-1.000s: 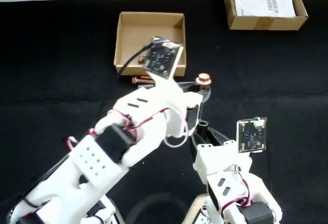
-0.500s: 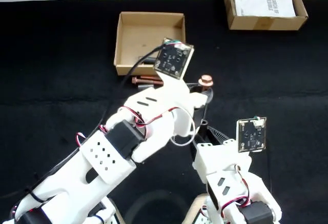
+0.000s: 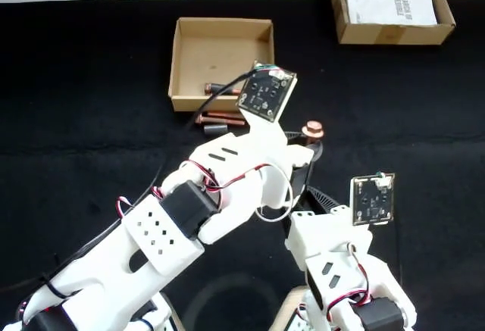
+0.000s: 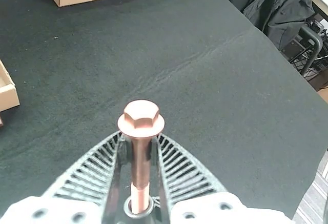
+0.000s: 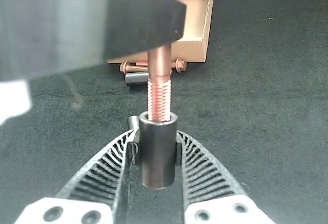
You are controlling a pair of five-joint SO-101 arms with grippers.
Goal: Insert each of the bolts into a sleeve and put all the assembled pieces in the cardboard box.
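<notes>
Bolt [image 4: 141, 121] clamped in my left tool [image 4: 139, 141], its threaded tip entering sleeve [image 5: 158, 155] gripped by my right tool [image 5: 157, 141].

You see bolt [image 4: 140, 147]: copper | sleeve [image 5: 158, 155]: dark grey (nearly black) | box [image 3: 212, 51]: tan | table [image 3: 76, 119]: black | arms [image 3: 151, 248]: white | fingers [image 5: 102, 177]: dark grey, ribbed

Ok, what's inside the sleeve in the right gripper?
The threaded tip of the bolt, held by the left gripper, sits in the top opening of the sleeve. The sleeve's wall hides how deep it goes.
</notes>
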